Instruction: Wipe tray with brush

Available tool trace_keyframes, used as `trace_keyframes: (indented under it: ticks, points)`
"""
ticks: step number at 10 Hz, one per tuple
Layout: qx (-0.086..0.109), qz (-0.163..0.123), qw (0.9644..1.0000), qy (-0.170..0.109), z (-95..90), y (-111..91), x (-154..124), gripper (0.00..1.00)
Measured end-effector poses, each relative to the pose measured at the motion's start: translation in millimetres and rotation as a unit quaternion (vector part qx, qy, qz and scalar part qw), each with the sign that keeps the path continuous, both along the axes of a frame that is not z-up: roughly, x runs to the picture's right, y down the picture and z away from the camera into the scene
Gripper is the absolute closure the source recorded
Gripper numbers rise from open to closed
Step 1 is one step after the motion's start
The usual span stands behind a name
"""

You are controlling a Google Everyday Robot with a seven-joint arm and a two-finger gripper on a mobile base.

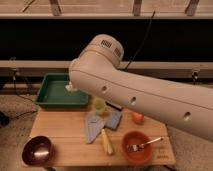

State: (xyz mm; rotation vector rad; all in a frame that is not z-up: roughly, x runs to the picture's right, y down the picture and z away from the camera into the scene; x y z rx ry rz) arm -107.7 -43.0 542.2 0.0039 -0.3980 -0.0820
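Observation:
The dark-green tray (52, 95) stands at the table's back left corner. My large white arm (135, 95) sweeps in from the right, and its elbow hangs over the tray's right end. The gripper is hidden behind that arm link, somewhere above the tray's right side. A small whitish bit (70, 88) shows inside the tray at the arm's edge. I cannot tell whether it belongs to the brush or to the gripper. The rest of the brush is hidden.
On the wooden table (60, 125) lie a blue-grey cloth (97, 125), a yellow-green cup (99, 105), a yellow stick-like item (106, 142) and an orange fruit (137, 117). A dark purple bowl (37, 150) sits front left. An orange bowl (135, 147) holding a fork (147, 144) sits front right.

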Motion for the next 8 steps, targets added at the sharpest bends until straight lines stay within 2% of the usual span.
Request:
trace_keyframes:
  ticks: [2, 5, 6, 7, 8]
  points:
    - [-0.001, 0.02, 0.9998, -0.004, 24.1, -5, 4, 0.93]
    - [0.009, 0.047, 0.9988, -0.011, 80.2, -28, 5, 0.93]
    - [0.011, 0.05, 0.9986, -0.012, 86.9, -30, 5, 0.93]
    - [0.015, 0.061, 0.9979, -0.018, 106.2, -34, 1, 0.93]
    - [0.016, 0.064, 0.9976, -0.02, 112.2, -34, 1, 0.93]
